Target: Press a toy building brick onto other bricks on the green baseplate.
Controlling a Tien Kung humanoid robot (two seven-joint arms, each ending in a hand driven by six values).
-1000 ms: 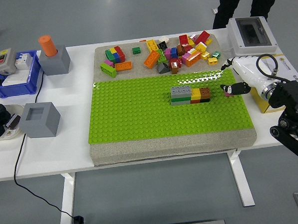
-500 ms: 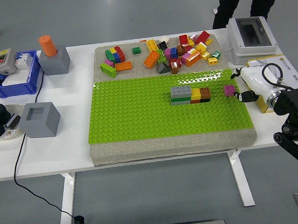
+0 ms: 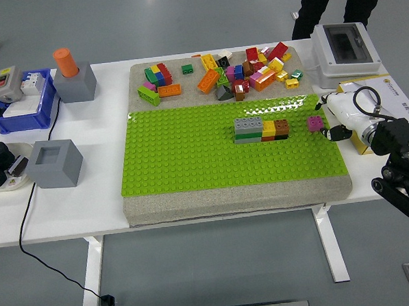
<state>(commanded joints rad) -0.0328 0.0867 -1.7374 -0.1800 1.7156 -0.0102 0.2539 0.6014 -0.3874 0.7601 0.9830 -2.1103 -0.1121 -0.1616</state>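
Note:
The green baseplate (image 3: 191, 154) lies on a grey pad in the middle of the table. A short row of joined bricks, grey, yellow and brown (image 3: 261, 129), stands on its right part. A small magenta brick (image 3: 315, 123) sits alone on the plate just right of that row. My right hand (image 3: 329, 119), white with black fingers, hovers at the plate's right edge, just right of the magenta brick; its fingers are relaxed and hold nothing. A heap of loose coloured bricks (image 3: 241, 72) lies on the pad behind the plate. My left arm is out of view.
A white box with a clear lid (image 3: 346, 47) stands at the back right. At the left are a blue bin (image 3: 20, 104), two grey blocks (image 3: 54, 163), one with an orange cylinder (image 3: 67, 62), and a cable. A person's dark legs (image 3: 334, 2) stand at the far side.
My right hand let go of the magenta brick on the plate and drew back to the right. The brick now shows uncovered beside the row.

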